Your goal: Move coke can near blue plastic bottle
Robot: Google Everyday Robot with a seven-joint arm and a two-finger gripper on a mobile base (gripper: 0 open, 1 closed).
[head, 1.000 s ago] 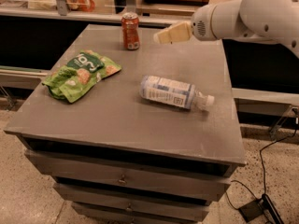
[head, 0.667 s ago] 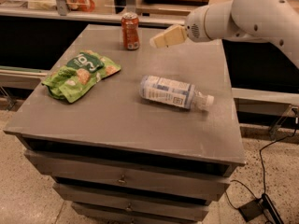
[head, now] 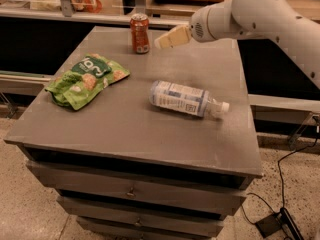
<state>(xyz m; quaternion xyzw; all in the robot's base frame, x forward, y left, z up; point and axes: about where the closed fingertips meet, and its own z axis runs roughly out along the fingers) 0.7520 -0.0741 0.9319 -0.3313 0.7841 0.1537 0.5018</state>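
The coke can [head: 140, 33], red with a silver top, stands upright near the far edge of the grey cabinet top [head: 125, 129]. The blue plastic bottle [head: 186, 99] lies on its side in the middle right, cap pointing right. My gripper [head: 161, 41], with pale fingers, hangs above the far part of the top, just right of the can and apart from it. It holds nothing. The white arm [head: 260, 14] reaches in from the upper right.
A green snack bag [head: 86, 79] lies on the left part of the top. Drawers [head: 130, 191] sit below the front edge. A counter with objects runs behind. A cable and plug [head: 280, 219] lie on the floor at the lower right.
My gripper and arm have moved left, closer to the coke can. The can, bottle and bag have not moved.
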